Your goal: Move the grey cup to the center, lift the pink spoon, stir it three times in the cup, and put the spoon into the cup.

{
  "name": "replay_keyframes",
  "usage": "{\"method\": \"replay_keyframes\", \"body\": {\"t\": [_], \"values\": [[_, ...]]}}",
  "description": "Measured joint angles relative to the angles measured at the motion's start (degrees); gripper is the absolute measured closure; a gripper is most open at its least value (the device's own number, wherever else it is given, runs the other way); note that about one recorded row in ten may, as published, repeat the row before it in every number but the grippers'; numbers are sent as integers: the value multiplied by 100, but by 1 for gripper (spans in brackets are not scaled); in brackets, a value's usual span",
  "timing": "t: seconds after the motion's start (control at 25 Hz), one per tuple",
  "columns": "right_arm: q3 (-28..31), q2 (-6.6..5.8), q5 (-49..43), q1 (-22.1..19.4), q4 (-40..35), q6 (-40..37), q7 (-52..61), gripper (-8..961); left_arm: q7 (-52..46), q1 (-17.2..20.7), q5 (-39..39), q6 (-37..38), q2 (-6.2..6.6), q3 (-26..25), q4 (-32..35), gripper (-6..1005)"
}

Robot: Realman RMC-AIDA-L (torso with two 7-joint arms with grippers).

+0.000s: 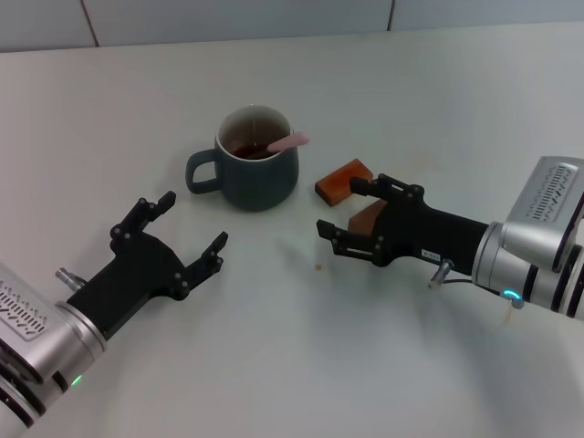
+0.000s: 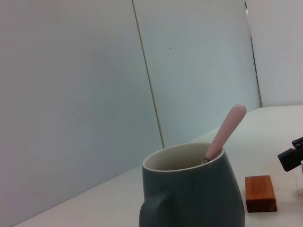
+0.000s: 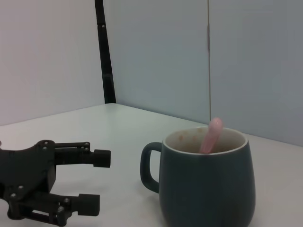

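While pink spoon [image 1: 285, 142] leans inside grey cup [image 1: 255, 161], left gripper [image 1: 185, 235] and right gripper [image 1: 352, 209] flank it, both spread, holding nothing.

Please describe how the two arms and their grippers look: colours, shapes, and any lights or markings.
Both arms are silver metal cylinders with slotted vents and black rings. The left gripper and right gripper are matte black, with angular linked fingers and visible screws. A green light glows on the left wrist and a cyan one on the right, which also carries a small white label.
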Motion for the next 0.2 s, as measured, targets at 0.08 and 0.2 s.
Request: {"method": "replay_keyframes", "body": {"t": [0.08, 0.2], "values": [[1, 0, 2, 0, -5, 1, 2, 124, 0, 0, 0, 0, -1, 0, 0, 149], [1, 0, 3, 0, -12, 1, 29, 124, 0, 3, 0, 0, -2, 0, 0, 149]]}}
